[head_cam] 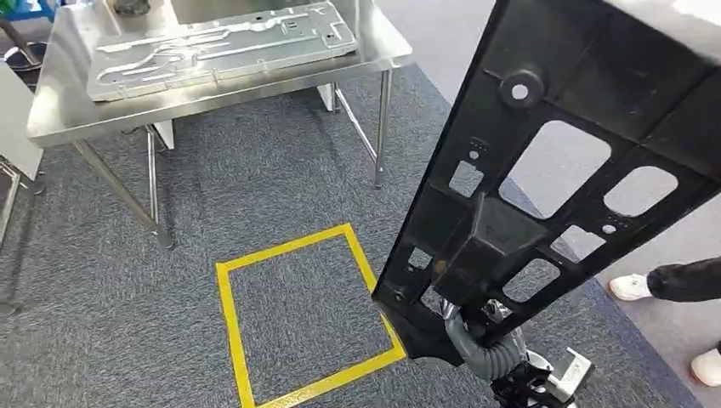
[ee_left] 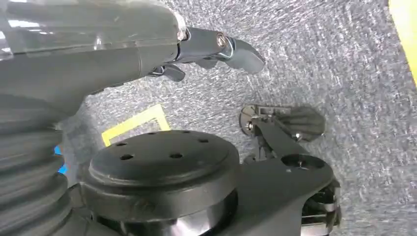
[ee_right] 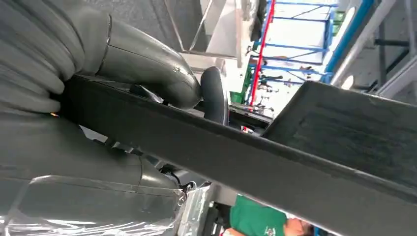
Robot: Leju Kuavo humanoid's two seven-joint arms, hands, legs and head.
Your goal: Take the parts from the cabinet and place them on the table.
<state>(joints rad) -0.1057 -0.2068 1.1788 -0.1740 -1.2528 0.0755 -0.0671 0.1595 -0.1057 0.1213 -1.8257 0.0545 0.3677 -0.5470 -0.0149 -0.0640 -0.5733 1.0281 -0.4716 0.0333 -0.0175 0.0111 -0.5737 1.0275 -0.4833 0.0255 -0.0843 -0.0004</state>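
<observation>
**Black panel in the right hand, table ahead**

Head view: the right hand (head_cam: 476, 327) grips the lower end of a long black panel (head_cam: 561, 170), which rises slanting up and to the right across the picture. The panel is a flat moulded piece with several cut-out windows and raised ribs. Ahead stands a steel table (head_cam: 76, 110) carrying a grey metal panel (head_cam: 221, 47). A yellow square (head_cam: 298, 314) is taped on the carpet between robot and table. A person's shoes (head_cam: 633, 286) show at the right edge.

Left wrist view: the left hand (ee_left: 216, 49) hangs over the carpet with its fingers loosely extended and nothing in them.

Right wrist view: the thumb (ee_right: 147, 64) and the fingers (ee_right: 215, 93) clamp the panel's edge (ee_right: 246, 152) between them.

The panel looks stiff, fairly light and smooth. Held at one end, its length probably gives it strong leverage on the grip, so it may twist or slip. A hold on a rib or window edge nearer the middle would likely steady it.
</observation>
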